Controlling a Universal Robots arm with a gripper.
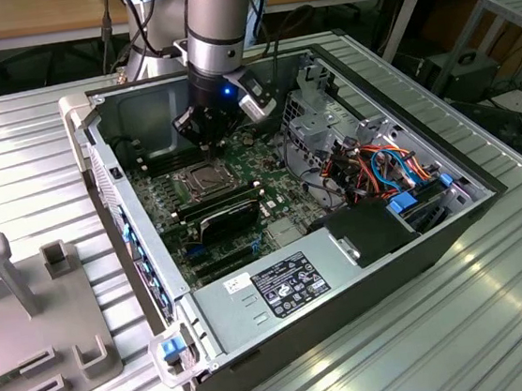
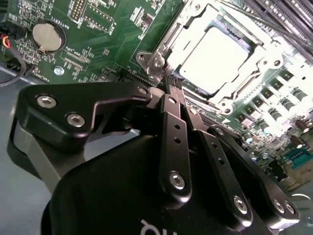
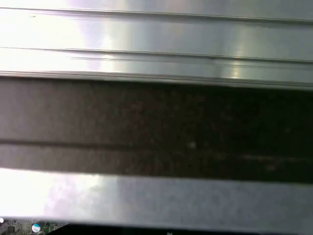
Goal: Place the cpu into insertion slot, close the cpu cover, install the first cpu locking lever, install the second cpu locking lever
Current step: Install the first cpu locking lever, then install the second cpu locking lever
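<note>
Pincer (image 2: pixel 172 84) pinched narrow beside cpu cover (image 2: pixel 161 51), cpu (image 2: pixel 215 58) seated beneath, coin battery (image 2: pixel 48 35) nearby

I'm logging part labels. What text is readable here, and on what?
Black label on the power supply: too small to read.
White markings on the circuit board by the coin battery: too small to read.
Lettering on the gripper body: cut off, unreadable.

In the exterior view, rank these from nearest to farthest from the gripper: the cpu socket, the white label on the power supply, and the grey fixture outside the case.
1. The cpu cover over the insertion slot, just below the gripper.
2. The white label, farther toward the case's near end.
3. The grey fixture, outside the case at the exterior view's left.
</note>
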